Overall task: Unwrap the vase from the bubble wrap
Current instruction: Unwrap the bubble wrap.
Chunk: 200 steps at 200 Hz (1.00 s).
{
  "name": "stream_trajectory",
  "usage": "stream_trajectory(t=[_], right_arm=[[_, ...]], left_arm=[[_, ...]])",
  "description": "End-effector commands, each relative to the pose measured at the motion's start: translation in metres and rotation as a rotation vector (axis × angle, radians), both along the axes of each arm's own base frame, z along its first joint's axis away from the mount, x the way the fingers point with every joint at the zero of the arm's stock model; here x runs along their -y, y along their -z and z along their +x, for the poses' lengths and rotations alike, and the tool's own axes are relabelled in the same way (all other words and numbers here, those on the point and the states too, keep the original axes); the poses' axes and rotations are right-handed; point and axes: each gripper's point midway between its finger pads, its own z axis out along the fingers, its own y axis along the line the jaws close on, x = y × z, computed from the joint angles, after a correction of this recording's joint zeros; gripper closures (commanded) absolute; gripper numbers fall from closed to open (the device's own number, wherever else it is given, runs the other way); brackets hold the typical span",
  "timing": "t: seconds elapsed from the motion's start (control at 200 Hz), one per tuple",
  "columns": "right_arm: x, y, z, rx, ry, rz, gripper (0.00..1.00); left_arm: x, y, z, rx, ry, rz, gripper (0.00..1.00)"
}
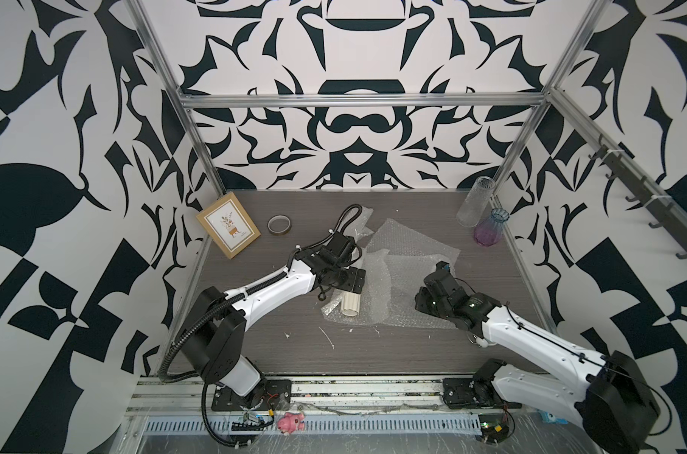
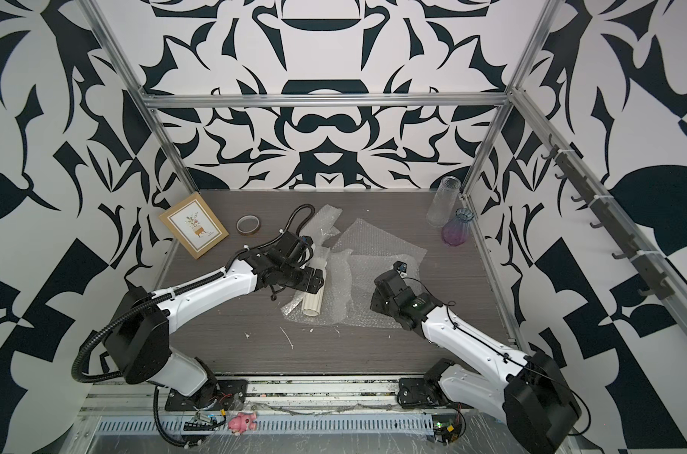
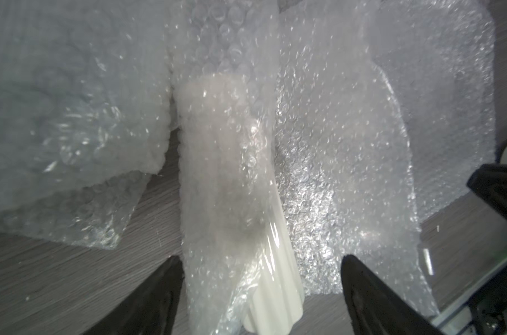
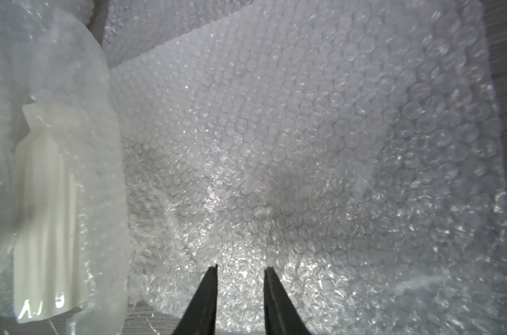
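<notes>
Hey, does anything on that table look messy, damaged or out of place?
Small white scraps litter the dark wood-grain table near the see-through bubble wrap; they look like stray debris. Nothing seems broken.

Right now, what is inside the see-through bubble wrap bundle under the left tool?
A cream ribbed vase, lying on its side, one end poking out bare. Its other end shows only dimly through the see-through bubble wrap.

Robot lab cell: aluminium frame (image 1: 357,100), black-and-white patterned backdrop (image 1: 357,157), left arm (image 1: 271,291) and right arm (image 1: 530,338) bolted to a rail (image 1: 373,387) at a grey tabletop (image 1: 294,353).
</notes>
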Motion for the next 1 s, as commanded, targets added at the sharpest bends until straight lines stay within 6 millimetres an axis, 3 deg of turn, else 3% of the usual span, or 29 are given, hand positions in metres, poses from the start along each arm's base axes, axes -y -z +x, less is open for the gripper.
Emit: stream_trajectory(t=[0.0, 0.245, 0.525, 0.78, 0.995], right_arm=[[-0.008, -0.015, 0.008, 0.037, -0.023, 0.054, 0.69], [-0.015, -0.021, 0.013, 0.04, -0.062, 0.049, 0.69], [-0.019, -0.02, 0.015, 0.031, -0.073, 0.048, 0.69], [-0.016, -0.023, 0.013, 0.039, -0.077, 0.037, 0.69], [-0.017, -0.035, 0.017, 0.062, -0.097, 0.024, 0.69]], left_arm=[[-0.014, 0.011, -0.011, -0.019, 0.002, 0.074, 0.25], [-0.028, 0.015, -0.021, -0.017, -0.018, 0.083, 0.35], [-0.017, 0.02, -0.016, -0.026, 0.015, 0.075, 0.57], [-0.01, 0.024, -0.015, -0.035, 0.035, 0.06, 0.67], [-0.017, 0.024, -0.011, -0.006, 0.013, 0.085, 0.94]])
